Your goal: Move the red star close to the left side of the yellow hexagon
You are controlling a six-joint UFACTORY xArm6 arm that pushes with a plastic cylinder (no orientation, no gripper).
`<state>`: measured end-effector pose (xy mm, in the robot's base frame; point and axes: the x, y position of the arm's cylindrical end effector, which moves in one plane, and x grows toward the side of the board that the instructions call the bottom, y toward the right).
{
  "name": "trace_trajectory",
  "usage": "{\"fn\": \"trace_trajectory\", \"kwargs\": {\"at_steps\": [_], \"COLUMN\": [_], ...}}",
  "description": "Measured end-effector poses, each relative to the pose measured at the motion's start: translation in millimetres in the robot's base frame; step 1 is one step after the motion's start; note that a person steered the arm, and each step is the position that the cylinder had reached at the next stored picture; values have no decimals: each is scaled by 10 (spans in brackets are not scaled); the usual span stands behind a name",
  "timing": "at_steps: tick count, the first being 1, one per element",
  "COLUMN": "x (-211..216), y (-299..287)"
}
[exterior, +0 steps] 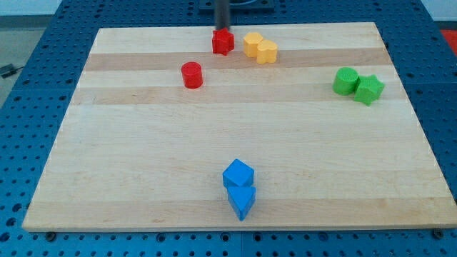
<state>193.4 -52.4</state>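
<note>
The red star lies near the view's top edge of the wooden board, a little left of centre. The yellow hexagon sits just to its right with a small gap between them, and a second yellow block touches the hexagon's lower right side. My tip comes down from the view's top and stands right behind the red star, at its top edge, seemingly touching it.
A red cylinder lies below and left of the star. A green cylinder and a green star sit together at the view's right. Two blue blocks are stacked close at the bottom centre. The board rests on a blue perforated table.
</note>
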Motion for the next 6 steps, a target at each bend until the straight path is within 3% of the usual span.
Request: {"fn": "trace_trajectory", "kwargs": {"at_steps": [3, 6], "x": [485, 508], "y": [-33, 104]}}
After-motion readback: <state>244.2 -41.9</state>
